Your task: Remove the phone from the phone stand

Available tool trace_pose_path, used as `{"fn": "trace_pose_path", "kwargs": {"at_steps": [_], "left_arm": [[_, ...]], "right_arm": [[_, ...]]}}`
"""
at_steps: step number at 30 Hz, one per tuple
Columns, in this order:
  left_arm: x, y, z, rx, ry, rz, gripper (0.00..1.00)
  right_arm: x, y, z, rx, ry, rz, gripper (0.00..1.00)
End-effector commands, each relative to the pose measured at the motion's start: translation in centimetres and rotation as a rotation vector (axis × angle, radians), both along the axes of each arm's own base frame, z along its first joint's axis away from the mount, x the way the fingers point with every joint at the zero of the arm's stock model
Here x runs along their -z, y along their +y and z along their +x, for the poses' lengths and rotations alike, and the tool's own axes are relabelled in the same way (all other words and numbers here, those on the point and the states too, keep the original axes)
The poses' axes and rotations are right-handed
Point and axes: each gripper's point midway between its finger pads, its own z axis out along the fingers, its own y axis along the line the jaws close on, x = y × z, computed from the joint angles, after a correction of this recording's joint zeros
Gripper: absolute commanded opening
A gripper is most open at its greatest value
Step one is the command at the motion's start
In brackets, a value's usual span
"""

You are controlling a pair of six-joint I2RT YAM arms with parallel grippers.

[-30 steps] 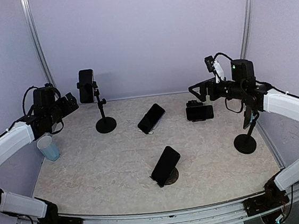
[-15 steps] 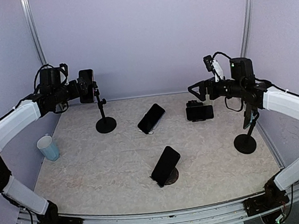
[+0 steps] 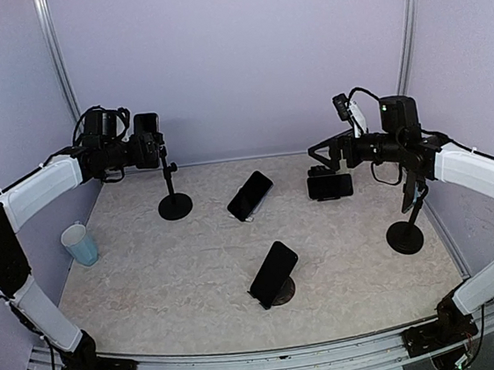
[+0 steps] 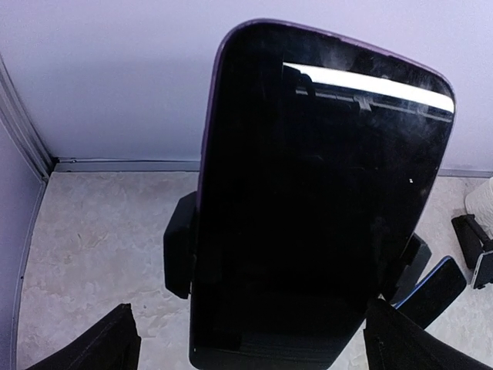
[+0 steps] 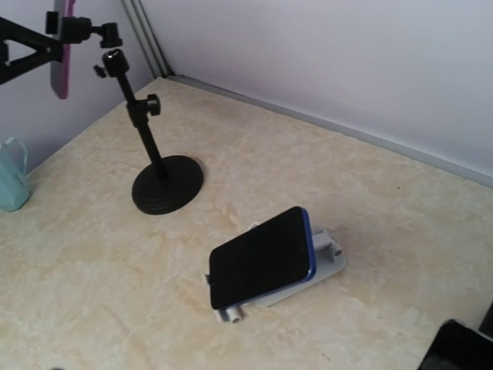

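Left gripper (image 3: pixel 141 149) is up at the head of the tall phone stand (image 3: pixel 175 206), back left. Its fingers (image 4: pixel 115 343) are spread wide and clamped on nothing. The phone (image 4: pixel 323 200) sits upright between them, still in the stand, dark screen toward the wrist camera, lower end level with the fingertips. There is a clear gap on the left finger's side; on the right finger's side I cannot tell whether it touches.

The stand's clamp (image 4: pixel 179 254) holds the phone's edges just above the fingertips; only the left wrist view shows this. From overhead, gripper and phone merge into one dark mass. The right wrist view adds the side-on look: a purple phone edge at the pole's top, with the left fingers reaching in beside it.

Right gripper (image 3: pixel 319 153) hovers back right with fingers apart and empty. This shows from overhead only; its own camera does not show its fingertips. Just below those fingers is a landscape phone (image 3: pixel 329 186). Ahead of them a blue-edged phone (image 5: pixel 262 258) leans on a white rest (image 5: pixel 327 258), and beyond that is a teal cup (image 5: pixel 11 185).

Overhead alone shows a leaning phone (image 3: pixel 274 273) mid-table (image 3: pixel 150 275) and a second tall stand (image 3: pixel 405 237) under the right forearm.
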Motion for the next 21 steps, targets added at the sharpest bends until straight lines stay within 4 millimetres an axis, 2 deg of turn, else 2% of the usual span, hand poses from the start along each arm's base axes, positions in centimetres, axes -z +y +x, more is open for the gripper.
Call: {"fn": "trace_pose_path", "kwargs": {"at_steps": [1, 13, 21], "left_arm": [[0.3, -1.0, 0.2, 0.039, 0.010, 0.031, 0.99], [-0.6, -1.1, -1.0, 0.069, -0.022, 0.026, 0.99], [-0.1, -0.9, -0.5, 0.057, -0.011, 0.049, 0.99]], "right_arm": [[-0.9, 0.2, -0.5, -0.026, -0.028, 0.019, 1.00], [-0.6, 0.5, -0.4, -0.044, -0.019, 0.028, 1.00], [-0.6, 0.7, -0.3, -0.050, -0.017, 0.033, 1.00]]}}
